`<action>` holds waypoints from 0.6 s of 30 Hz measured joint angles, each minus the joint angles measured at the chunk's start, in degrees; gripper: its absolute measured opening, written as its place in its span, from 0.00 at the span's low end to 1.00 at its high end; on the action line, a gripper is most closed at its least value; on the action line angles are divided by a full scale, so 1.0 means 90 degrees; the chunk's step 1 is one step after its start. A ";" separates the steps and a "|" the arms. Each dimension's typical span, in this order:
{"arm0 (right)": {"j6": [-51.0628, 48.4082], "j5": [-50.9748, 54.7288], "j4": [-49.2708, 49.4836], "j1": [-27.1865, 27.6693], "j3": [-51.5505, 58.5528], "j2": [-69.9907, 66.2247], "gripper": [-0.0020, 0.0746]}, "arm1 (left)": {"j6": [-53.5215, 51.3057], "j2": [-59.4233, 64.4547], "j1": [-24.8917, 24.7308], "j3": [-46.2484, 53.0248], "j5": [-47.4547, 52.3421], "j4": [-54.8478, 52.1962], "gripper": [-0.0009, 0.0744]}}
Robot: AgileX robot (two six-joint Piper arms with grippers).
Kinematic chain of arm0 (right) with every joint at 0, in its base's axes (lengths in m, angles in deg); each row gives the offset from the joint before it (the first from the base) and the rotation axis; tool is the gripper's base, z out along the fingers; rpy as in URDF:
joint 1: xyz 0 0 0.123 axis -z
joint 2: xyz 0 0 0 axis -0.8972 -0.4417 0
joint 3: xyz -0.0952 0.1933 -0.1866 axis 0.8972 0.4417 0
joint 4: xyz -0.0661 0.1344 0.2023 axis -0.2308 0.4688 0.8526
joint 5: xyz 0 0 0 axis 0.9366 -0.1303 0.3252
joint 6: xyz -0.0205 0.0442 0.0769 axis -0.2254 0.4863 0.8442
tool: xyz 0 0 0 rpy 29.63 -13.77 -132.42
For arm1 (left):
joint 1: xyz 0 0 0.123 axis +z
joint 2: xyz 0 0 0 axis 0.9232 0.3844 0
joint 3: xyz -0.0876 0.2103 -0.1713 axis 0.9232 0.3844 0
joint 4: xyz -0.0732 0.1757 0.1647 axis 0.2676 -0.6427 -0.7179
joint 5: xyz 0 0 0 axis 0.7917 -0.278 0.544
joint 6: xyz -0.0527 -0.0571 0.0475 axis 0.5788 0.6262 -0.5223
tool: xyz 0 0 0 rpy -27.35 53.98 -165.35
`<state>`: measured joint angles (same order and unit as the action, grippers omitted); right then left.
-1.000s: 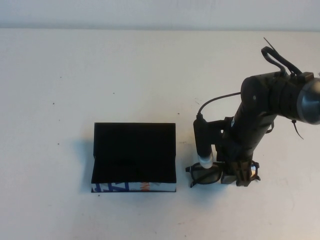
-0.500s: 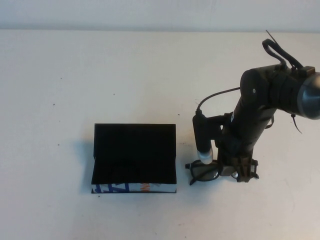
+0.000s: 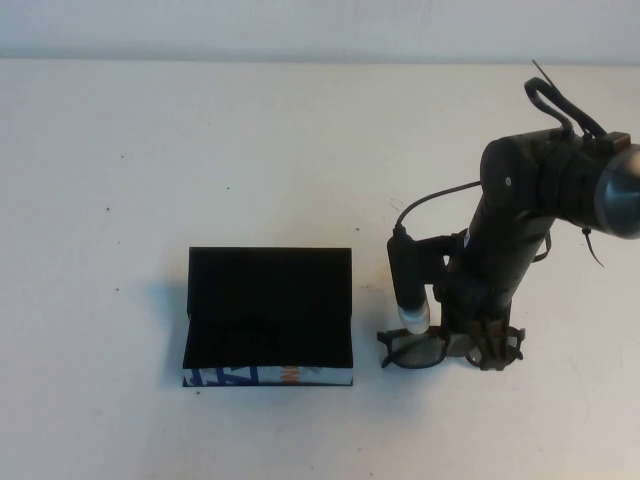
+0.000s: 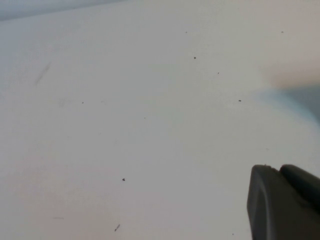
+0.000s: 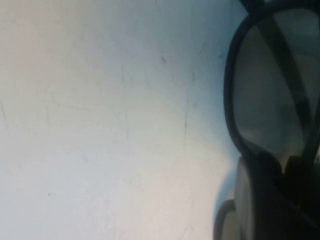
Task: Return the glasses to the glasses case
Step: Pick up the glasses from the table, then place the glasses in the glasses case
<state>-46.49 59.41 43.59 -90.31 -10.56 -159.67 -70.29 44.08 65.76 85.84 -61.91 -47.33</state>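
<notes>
In the high view, the glasses (image 3: 412, 350) were seen a little shifted in the frame from half a second before, with the right gripper (image 3: 483, 350) shifted with them by the same small amount. This was judged to be the gripper taking hold of the frames for a pick, the return itself not yet begun. The glasses lay on the white table (image 3: 300, 150) at lower right of centre, just right of the open glasses case (image 3: 268, 318), which had not moved.

The right arm was reached down steeply from the upper right, its wrist pointed at the table. The gripper was placed over the right half of the glasses; whether its fingers had closed on the frame could not be told. In the right wrist view, one dark lens (image 5: 270, 85) filled the right edge, very close.

The left gripper (image 4: 285, 202) was seen only in its own wrist view, as a dark tip above bare table; its fingers could not be judged.
</notes>
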 joint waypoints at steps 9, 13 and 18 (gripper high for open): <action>0.0097 0.0439 -0.0016 0.0000 -0.0011 0.0186 0.08 | 0.0000 0.0000 0.0000 0.0000 0.0000 0.0000 0.01; 0.0686 0.0844 -0.0016 -0.0111 -0.0200 0.0601 0.08 | 0.0000 0.0000 0.0000 0.0000 0.0000 0.0000 0.01; 0.1085 0.1222 0.0152 -0.0507 -0.0953 0.0819 0.08 | 0.0000 0.0000 0.0000 0.0000 0.0000 0.0000 0.01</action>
<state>-36.73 70.41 44.95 -94.87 -19.14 -152.30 -70.29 44.08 65.76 85.84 -61.91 -47.33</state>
